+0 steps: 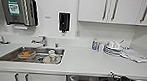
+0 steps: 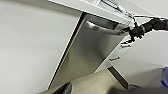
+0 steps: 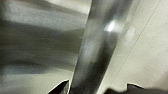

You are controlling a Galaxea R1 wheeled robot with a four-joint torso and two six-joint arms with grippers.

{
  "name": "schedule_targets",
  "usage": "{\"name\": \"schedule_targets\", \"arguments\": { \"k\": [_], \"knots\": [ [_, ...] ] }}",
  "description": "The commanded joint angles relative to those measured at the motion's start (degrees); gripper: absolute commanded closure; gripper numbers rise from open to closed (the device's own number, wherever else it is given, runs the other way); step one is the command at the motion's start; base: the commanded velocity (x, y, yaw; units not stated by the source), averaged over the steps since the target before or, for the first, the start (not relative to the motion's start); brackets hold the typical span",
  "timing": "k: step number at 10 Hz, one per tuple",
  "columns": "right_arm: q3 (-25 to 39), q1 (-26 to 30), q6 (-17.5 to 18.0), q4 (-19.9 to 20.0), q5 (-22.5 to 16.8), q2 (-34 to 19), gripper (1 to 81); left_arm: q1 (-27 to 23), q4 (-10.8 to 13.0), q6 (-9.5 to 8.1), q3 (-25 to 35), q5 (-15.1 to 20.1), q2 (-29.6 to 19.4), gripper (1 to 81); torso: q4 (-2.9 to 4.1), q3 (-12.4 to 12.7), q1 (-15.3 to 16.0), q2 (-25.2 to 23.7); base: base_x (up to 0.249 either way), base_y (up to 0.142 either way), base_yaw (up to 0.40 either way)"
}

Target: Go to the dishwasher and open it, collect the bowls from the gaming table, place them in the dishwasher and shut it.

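We stand facing a white kitchen tabletop [image 1: 88, 62] with a steel sink [image 1: 30, 55] set into it on our left; dishes lie in the basin, though we cannot make them out one by one. A faucet [image 1: 42, 40] rises behind the sink, a paper towel dispenser [image 1: 19, 9] and a dark soap dispenser [image 1: 64, 21] hang on the wall, and white upper cupboards [image 1: 116, 9] run across our upper right. A small bottle [image 1: 95, 44] stands near the back wall, and beside it a stack of plates and cups [image 1: 114, 48] sits next to a folded cloth [image 1: 134, 55].

The dishwasher [image 2: 87, 52] sits under the tabletop, just right of the sink cupboard, its brushed steel front topped by a horizontal bar handle [image 2: 102, 29]. In the left wrist view the door looks tipped slightly out from the cabinet line at its top. Our right end effector [image 2: 130, 32] is at the right end of that handle, touching it, with the dark arm reaching in from our right side. The handle bar [image 3: 100, 45] fills the right wrist view at close range, yet we cannot tell whether the fingers are closed around it or merely against it. Our left end effector cannot be judged either.
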Motion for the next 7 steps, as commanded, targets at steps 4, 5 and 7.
{"name": "schedule_targets", "arguments": {
  "k": [4, 5, 7],
  "knots": [
    [7.86, 6.07, -0.67, -2.31, -12.58, -4.8, 1.0, -4.4, 1.0, 0.36, 1.45, -0.08, -2.48, 1.0, 0.0, 0.0, 0.0, 0.0, 0.0, 0.0, 0.0],
    [8.39, 5.99, -0.58, -2.31, -12.67, -4.36, 1.0, -4.41, 0.92, 0.36, 1.45, -0.08, -2.39, 1.0, 0.0, 0.0, 0.0, 0.0, 0.0, 0.0, 0.0],
    [7.51, 5.98, -0.58, -2.4, -13.98, -1.9, 1.0, -4.32, 0.92, 0.36, 1.37, -0.08, -2.39, 1.0, 0.02, 0.0, 0.02, 0.0, 0.0, 0.0, 0.0]
  ]
}}
